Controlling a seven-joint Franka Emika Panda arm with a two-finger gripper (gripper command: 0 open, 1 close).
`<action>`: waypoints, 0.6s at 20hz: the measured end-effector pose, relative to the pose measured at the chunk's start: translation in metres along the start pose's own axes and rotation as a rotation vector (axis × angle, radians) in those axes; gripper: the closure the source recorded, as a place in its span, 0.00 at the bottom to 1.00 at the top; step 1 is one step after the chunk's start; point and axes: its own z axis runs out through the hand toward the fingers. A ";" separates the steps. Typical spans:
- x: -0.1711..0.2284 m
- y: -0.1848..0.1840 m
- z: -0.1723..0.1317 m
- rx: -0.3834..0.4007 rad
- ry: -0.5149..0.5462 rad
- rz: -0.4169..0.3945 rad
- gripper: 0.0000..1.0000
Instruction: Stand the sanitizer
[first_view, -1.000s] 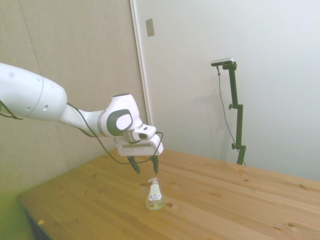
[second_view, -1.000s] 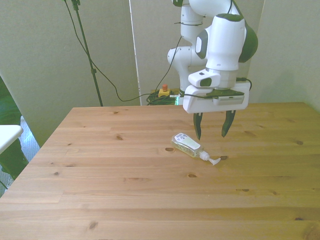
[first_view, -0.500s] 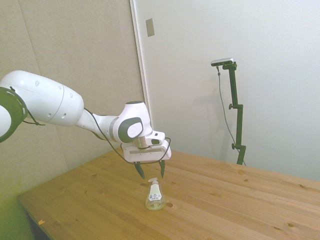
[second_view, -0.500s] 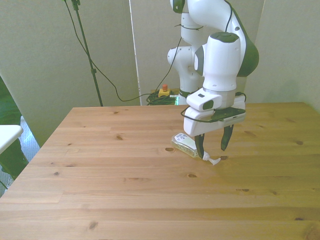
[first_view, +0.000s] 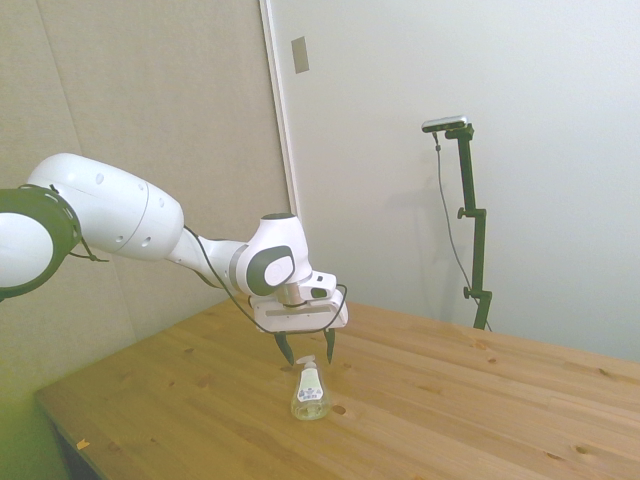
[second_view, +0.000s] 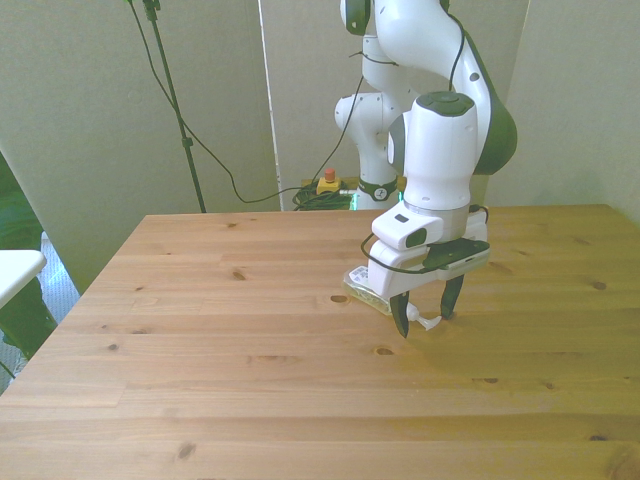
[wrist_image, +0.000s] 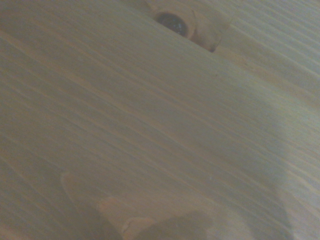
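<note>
The sanitizer, a small clear yellowish bottle with a white pump nozzle, lies on its side on the wooden table. Its nozzle points toward the front view's right. My gripper is open and low over the nozzle end, one finger on either side of it and close to the tabletop. The gripper body hides part of the bottle in the front view. From the side, the bottle appears end-on just below the gripper. The wrist view holds only blurred wood grain with a dark knot, and a pale blur at the bottom.
Behind the table's far edge, cables and a red button lie by the robot's base. A white object pokes in at the front view's left edge. Wide bare wood surrounds the bottle.
The gripper has come down from above the bottle and toward the nozzle end, staying open. The bottle has not moved.
</note>
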 end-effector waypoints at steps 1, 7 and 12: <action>0.000 0.001 0.001 0.005 -0.003 0.001 1.00; 0.002 0.007 0.001 0.021 -0.010 -0.005 1.00; 0.001 0.011 0.004 0.035 -0.028 -0.014 1.00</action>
